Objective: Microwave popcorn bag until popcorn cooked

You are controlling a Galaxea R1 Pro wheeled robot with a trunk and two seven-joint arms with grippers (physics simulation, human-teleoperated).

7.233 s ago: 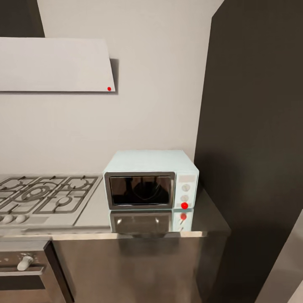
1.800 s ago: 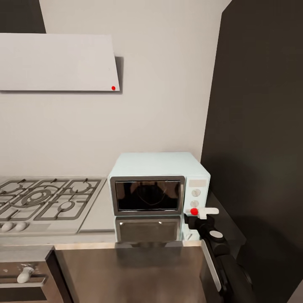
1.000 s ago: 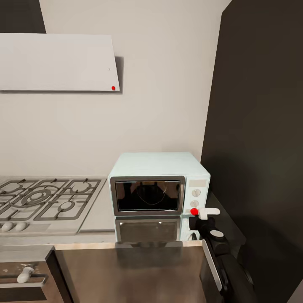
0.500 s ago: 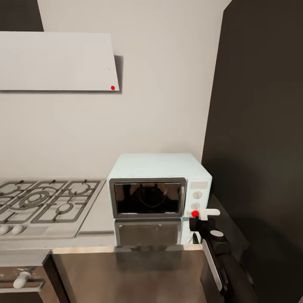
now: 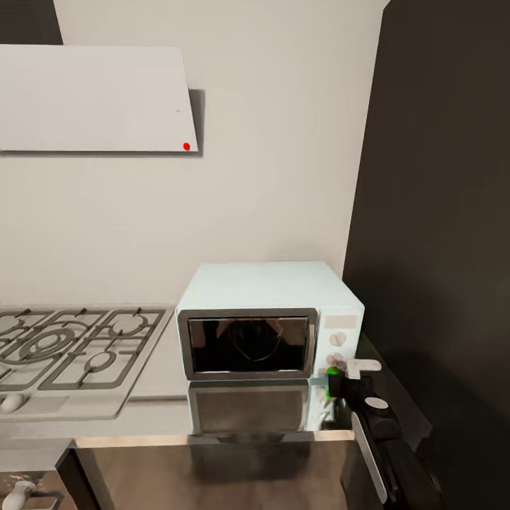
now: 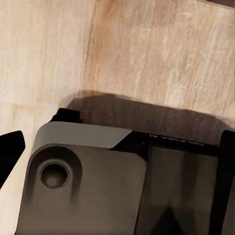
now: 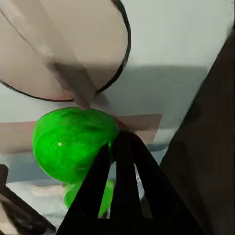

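The mint-blue microwave [image 5: 265, 287] stands on the glossy grey countertop [image 5: 163, 375] with its dark glass door shut. Through the glass I see a dim rounded outline, and I cannot tell whether it is the popcorn bag. My right gripper [image 5: 338, 373] is at the bottom corner of the microwave's white panel. It is shut, with its tips touching the round button [image 7: 73, 144], which glows green. The same button [image 5: 331, 371] is a small green dot in the head view. My left gripper [image 6: 117, 147] hangs open over the wood floor, holding nothing.
A grey gas hob [image 5: 67, 350] with grates lies left of the microwave. A white hood [image 5: 92, 99] hangs on the wall above it. A tall dark cabinet [image 5: 439, 212] stands right beside the microwave. A dark part of my base [image 6: 88, 186] lies under the left gripper.
The microwave's button has turned from red to green with my right gripper still at it. The whole head view has shifted a little, so the camera moved.
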